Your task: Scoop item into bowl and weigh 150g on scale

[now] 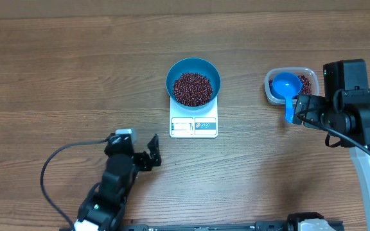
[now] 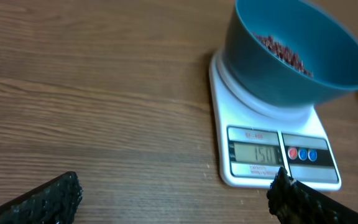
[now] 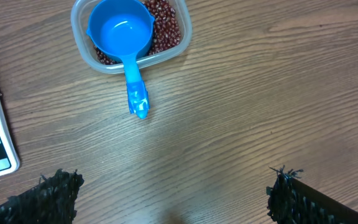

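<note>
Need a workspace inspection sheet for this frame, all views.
Surface: wooden table, no spills seen.
Job's things: bowl on scale, beans inside; display appears to read 150, partly hidden. Tub holds more beans; scoop rests in it, handle over the rim.
Clutter: nothing seen.
Grippers: left gripper open, empty; right gripper open, empty.
Cables: left-arm cable loops on table; right-arm cable hangs off arm.
Surroundings: nothing seen.

You have bare wooden table [image 1: 56, 70] leftward; round blue bowl [image 1: 193, 65] blocks the middle, clear plastic tub [image 3: 78, 34] the right edge.
</note>
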